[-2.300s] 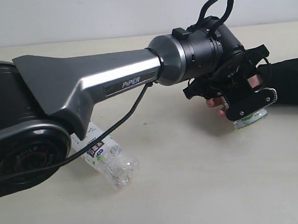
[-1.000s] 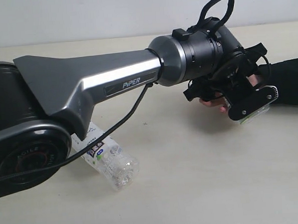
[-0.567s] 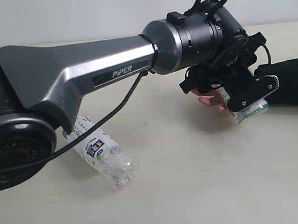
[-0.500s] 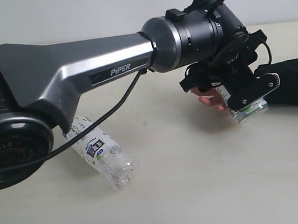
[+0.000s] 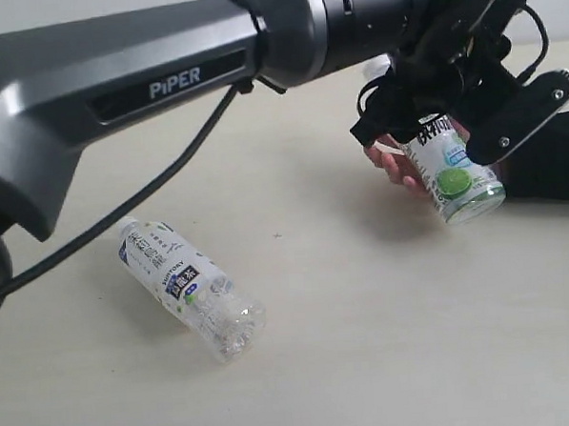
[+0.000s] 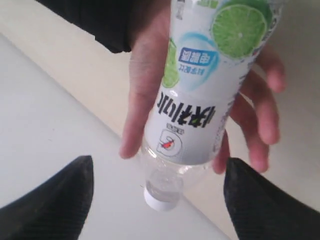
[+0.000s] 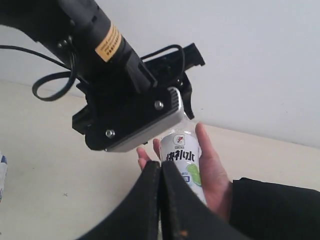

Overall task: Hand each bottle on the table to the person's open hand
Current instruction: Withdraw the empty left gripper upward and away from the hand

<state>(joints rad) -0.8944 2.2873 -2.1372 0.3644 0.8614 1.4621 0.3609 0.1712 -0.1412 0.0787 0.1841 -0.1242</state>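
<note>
Handover is judged complete: lime bottle [image 5: 449,166] is held by hand [image 5: 400,169], left gripper [image 6: 159,165] spread, right gripper [image 7: 161,172] pressed together; lying bottle [image 5: 183,285] at eight o'clock must be fetched next.

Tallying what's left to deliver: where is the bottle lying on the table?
In the exterior view, the bottle lies left of centre on the table, apart from the lime-label bottle in the person's hand at right.

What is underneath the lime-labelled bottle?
The person's hand cradles the lime-labelled bottle, fingers showing on both sides. The palm is covered by the bottle.
</note>
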